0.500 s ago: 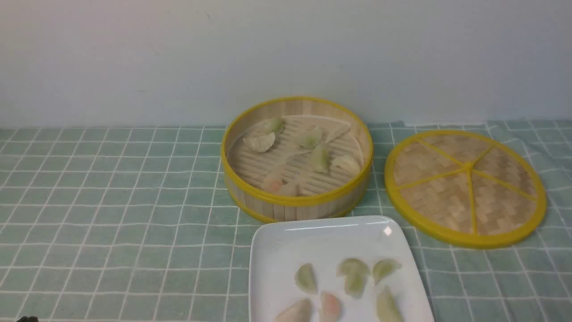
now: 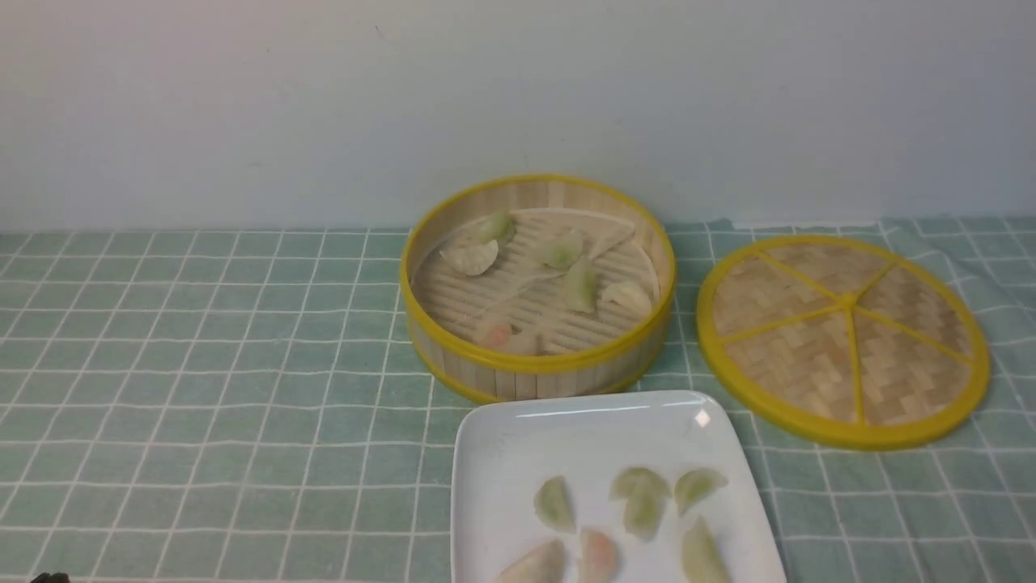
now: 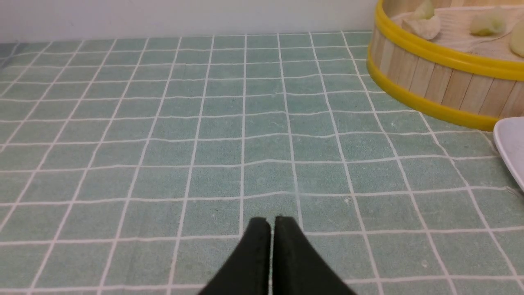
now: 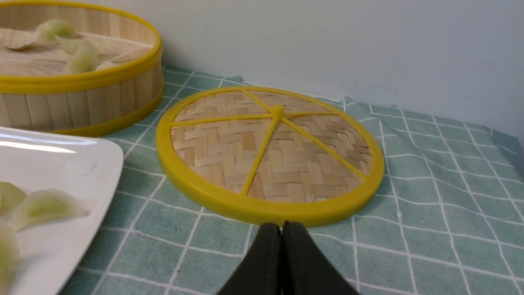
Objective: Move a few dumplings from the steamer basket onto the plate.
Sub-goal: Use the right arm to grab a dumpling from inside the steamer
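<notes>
The steamer basket (image 2: 538, 368) stands at the back centre and holds several dumplings (image 2: 471, 257). The white plate (image 2: 566, 425) lies in front of it, cut by the bottom edge, with several dumplings (image 2: 555, 504) on it. My left gripper (image 3: 271, 223) is shut and empty, low over the cloth to the left of the basket (image 3: 434, 82) and the plate corner (image 3: 511, 143). My right gripper (image 4: 281, 227) is shut and empty, just in front of the lid, right of the plate (image 4: 82, 164) and basket (image 4: 82, 102). In the front view only a dark tip (image 2: 50, 578) shows at bottom left.
A flat woven yellow-rimmed lid (image 2: 842, 336) lies right of the basket and also shows in the right wrist view (image 4: 270, 155). A green checked cloth (image 2: 202, 364) covers the table. A pale wall (image 2: 518, 97) runs close behind the basket.
</notes>
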Robot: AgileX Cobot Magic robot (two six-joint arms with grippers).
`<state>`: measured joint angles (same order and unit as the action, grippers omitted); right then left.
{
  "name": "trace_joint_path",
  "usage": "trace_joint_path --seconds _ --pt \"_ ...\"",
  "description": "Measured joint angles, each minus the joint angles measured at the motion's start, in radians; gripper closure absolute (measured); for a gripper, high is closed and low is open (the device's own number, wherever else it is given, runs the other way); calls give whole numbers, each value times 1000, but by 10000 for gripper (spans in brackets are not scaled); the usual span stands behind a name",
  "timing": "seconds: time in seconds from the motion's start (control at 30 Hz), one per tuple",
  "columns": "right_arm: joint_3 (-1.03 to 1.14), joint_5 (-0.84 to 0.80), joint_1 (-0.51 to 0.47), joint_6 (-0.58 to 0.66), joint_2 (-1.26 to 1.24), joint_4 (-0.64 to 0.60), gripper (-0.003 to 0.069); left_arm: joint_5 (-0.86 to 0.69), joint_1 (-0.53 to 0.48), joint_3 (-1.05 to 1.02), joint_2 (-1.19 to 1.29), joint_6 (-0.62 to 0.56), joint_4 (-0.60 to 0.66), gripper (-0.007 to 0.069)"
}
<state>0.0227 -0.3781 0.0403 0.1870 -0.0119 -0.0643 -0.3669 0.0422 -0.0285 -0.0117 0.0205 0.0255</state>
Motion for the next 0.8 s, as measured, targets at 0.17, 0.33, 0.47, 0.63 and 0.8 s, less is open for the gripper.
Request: trace_joint_path --seconds 0.17,0.33,0.47,0.63,0.8 --pt "0 0 0 -4 0 -6 672 0 0 0 0 0 0 631" --pt "6 116 0 -73 0 -249 672 0 0 0 0 0 0 631" --pt "6 305 0 -120 0 -500 672 0 0 0 0 0 0 631" --pt "6 465 0 -121 0 -690 672 0 0 0 0 0 0 631" --pt "5 527 0 -132 0 -776 672 0 0 0 0 0 0 631"
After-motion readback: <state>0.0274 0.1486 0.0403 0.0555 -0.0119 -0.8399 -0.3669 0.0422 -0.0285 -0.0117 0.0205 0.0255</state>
